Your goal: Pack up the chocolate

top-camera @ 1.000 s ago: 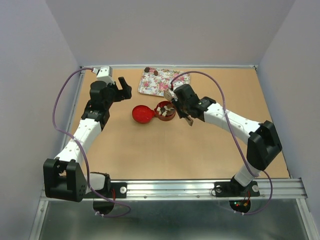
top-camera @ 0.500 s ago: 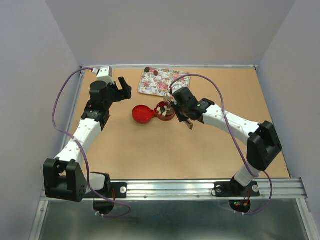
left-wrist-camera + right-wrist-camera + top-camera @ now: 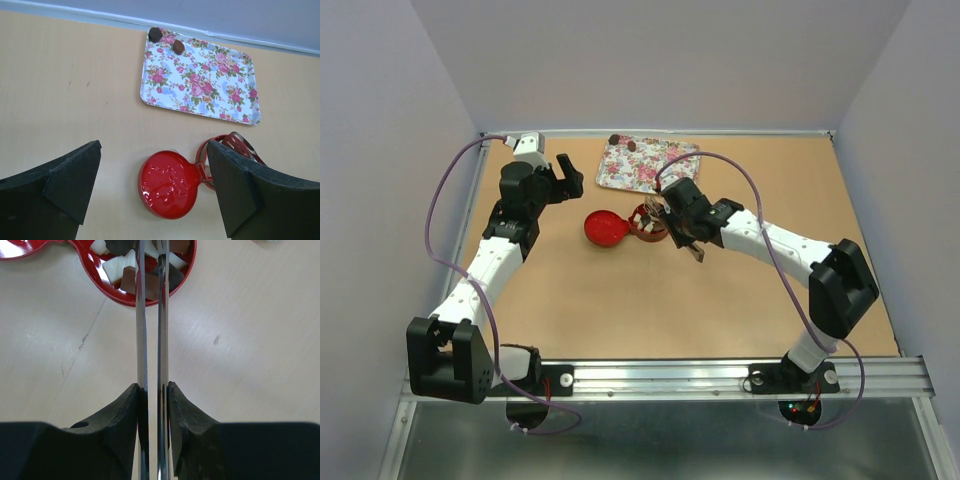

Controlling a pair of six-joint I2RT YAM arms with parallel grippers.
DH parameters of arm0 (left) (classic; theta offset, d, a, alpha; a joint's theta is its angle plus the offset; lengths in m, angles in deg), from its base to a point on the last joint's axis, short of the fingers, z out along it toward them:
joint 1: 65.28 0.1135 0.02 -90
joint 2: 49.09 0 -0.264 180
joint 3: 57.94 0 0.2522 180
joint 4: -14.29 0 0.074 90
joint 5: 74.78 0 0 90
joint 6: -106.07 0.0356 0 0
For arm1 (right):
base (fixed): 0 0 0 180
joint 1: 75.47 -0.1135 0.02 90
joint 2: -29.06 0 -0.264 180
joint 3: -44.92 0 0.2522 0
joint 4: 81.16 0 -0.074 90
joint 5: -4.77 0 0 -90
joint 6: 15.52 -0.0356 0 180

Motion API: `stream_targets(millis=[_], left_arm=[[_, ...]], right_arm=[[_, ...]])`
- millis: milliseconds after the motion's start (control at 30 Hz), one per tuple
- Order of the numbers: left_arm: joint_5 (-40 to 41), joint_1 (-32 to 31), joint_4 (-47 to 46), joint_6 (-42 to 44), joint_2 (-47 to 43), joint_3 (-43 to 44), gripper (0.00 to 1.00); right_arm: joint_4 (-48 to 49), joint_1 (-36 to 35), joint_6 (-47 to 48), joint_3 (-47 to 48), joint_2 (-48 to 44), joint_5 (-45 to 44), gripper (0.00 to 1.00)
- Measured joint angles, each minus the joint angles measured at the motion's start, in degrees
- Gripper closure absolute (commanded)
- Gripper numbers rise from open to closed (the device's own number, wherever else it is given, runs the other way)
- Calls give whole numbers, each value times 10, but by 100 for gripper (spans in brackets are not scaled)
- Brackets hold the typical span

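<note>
The round red tin (image 3: 114, 296) holds several pieces of chocolate (image 3: 129, 281), white, brown and dark. My right gripper (image 3: 152, 390) is shut on the long metal tongs (image 3: 142, 330), whose two blades reach forward over the tin's contents. From above, the right gripper (image 3: 672, 215) sits just right of the tin (image 3: 638, 233). Two more dark chocolate pieces (image 3: 155, 34) (image 3: 178, 47) lie on the far left corner of the flowered tray (image 3: 210, 90). My left gripper (image 3: 154, 165) hangs open and empty up to the left of the red lid (image 3: 170, 184).
The red lid (image 3: 604, 229) lies flat just left of the tin. The flowered tray (image 3: 655, 170) sits behind both, near the back wall. Walls close in the table on the left, back and right.
The right gripper has shifted slightly left and nearer with the tongs, bringing their tips over the tin. The left arm has stayed still.
</note>
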Motion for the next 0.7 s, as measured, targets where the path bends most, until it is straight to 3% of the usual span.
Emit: stream_targets(millis=[400,700], left_arm=[[0,0,0,0,0,0,1],[0,0,0,0,0,0,1]], right_arm=[[-7,0,0,0,10,-2,54],[-18,0,-3,0,-12,-10,53]])
